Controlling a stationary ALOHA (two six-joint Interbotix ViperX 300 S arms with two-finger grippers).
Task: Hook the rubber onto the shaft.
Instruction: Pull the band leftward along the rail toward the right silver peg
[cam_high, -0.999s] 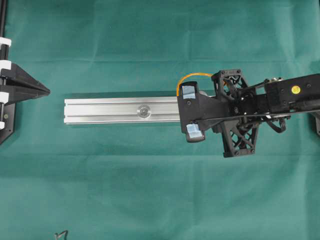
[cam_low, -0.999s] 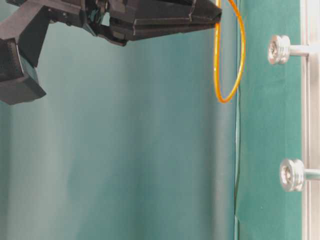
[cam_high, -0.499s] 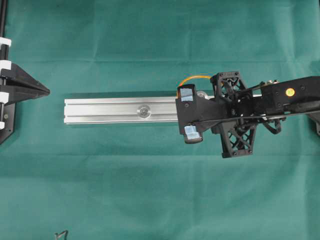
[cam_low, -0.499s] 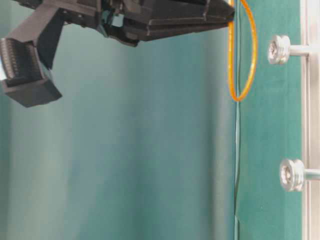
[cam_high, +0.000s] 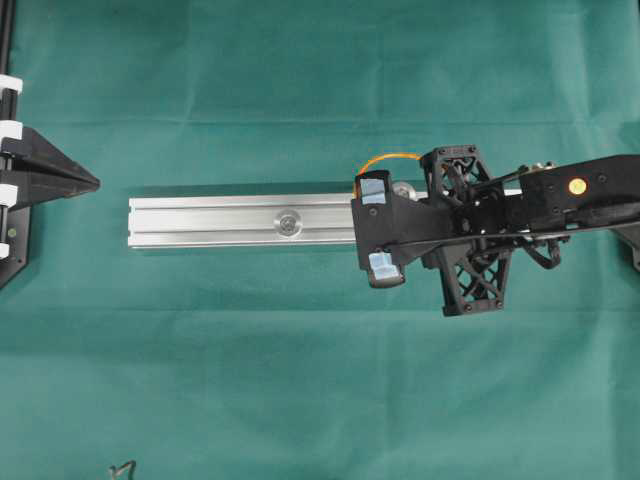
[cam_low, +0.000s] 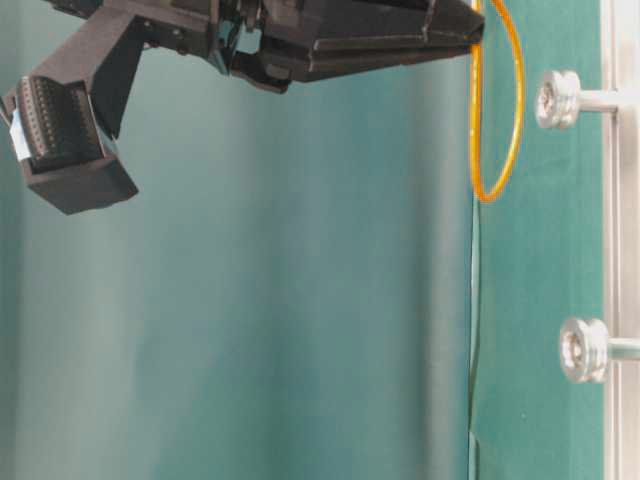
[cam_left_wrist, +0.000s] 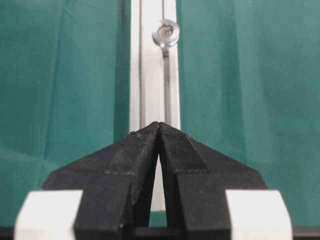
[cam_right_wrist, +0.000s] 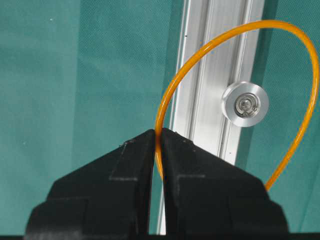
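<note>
Lining up the band (cam_right_wrist: 172, 95) over the shaft (cam_right_wrist: 244, 104).
Right gripper (cam_right_wrist: 157, 137) clenched on the band; loop open beyond the tips, framing the shaft but apparently not hooked. Next: probably pushing the loop on over the head. Left gripper (cam_left_wrist: 159, 129) clenched, empty.

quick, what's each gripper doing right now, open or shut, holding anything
Left gripper: closed, holding nothing.
Right gripper: closed on the orange rubber band, its loop hanging free near a shaft.
</note>
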